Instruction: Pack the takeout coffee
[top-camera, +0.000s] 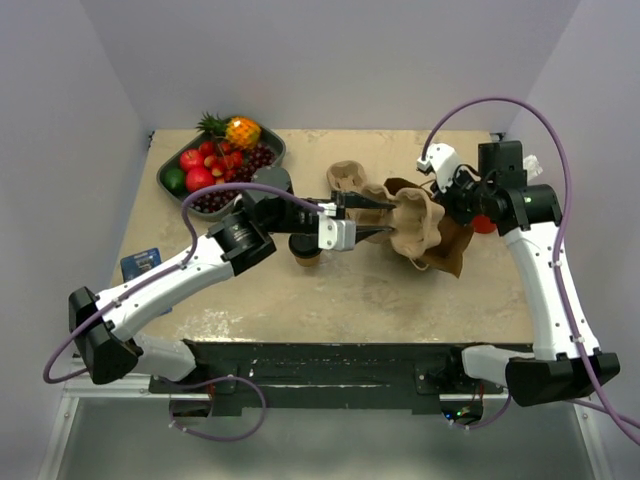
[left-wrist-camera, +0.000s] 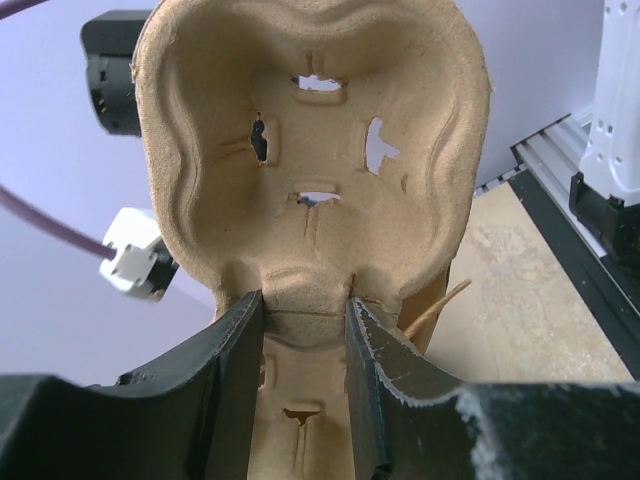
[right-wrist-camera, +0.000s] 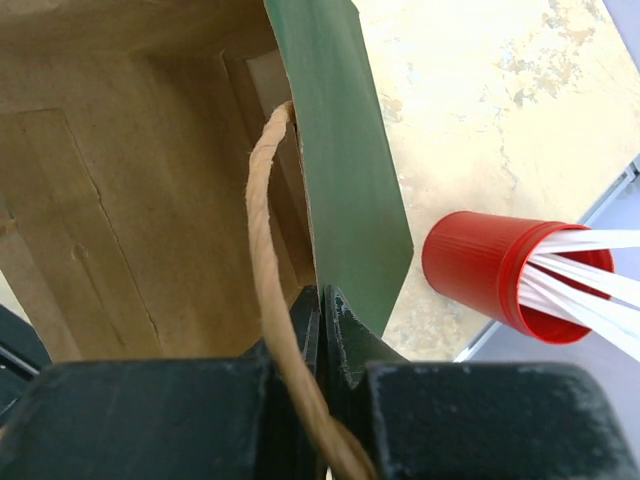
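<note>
My left gripper (top-camera: 372, 216) is shut on the middle neck of the empty pulp two-cup carrier (top-camera: 405, 215), holding it tilted in the air at the mouth of the paper bag (top-camera: 452, 245). In the left wrist view the carrier (left-wrist-camera: 310, 150) stands up between my jaws (left-wrist-camera: 305, 310). My right gripper (top-camera: 455, 195) is shut on the bag's rim (right-wrist-camera: 345, 150), green outside and brown inside, beside its twine handle (right-wrist-camera: 262, 250). One takeout coffee (top-camera: 272, 180) with a black lid shows partly under my left wrist.
A dark bowl of fruit (top-camera: 220, 160) sits at the back left. A red cup of white straws (right-wrist-camera: 490, 270) lies close to the right of the bag, also seen in the top view (top-camera: 483, 223). A blue card (top-camera: 140, 262) lies at the left edge.
</note>
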